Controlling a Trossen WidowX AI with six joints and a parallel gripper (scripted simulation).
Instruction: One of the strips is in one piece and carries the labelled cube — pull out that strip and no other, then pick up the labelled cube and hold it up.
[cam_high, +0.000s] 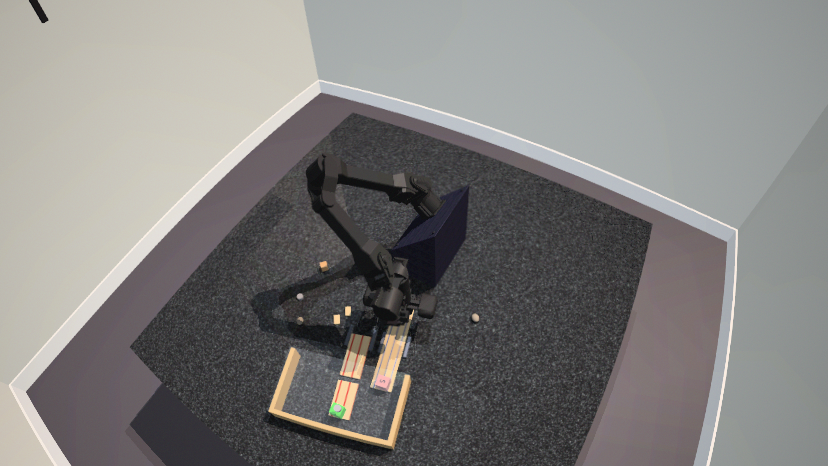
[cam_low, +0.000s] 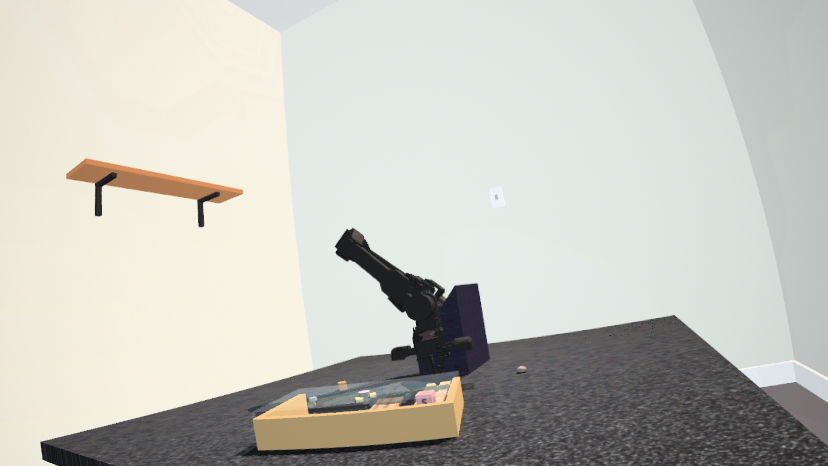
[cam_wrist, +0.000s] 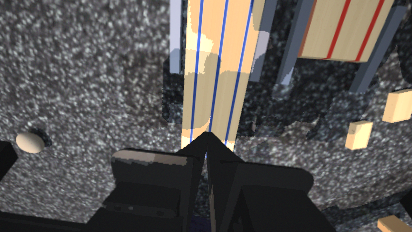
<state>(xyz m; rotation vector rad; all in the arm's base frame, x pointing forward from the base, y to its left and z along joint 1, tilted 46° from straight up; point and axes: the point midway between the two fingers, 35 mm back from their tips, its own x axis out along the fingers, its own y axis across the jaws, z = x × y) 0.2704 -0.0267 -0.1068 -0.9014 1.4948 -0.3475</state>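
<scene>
Beneath the closed fingers (cam_high: 386, 331) (cam_low: 433, 373), seemingly empty and perhaps pressing down, runs the long pale wooden strip with blue lines (cam_high: 392, 353) (cam_wrist: 220, 65), probably light and stiff; I'd drag it by its near end. Beyond them, on its far end under the clear cover, sits the pink labelled cube (cam_high: 382, 382) (cam_low: 425, 397), likely light and rigid. Opposite side faces should give the best hold, once uncovered.

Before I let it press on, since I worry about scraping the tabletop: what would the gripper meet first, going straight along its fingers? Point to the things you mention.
The blue-lined strip (cam_high: 389, 356) (cam_low: 442, 394) (cam_wrist: 212, 55), right at the gripper's (cam_high: 400, 318) (cam_low: 433, 372) (cam_wrist: 209, 135) closed fingertips; whether they already touch is unclear.
</scene>
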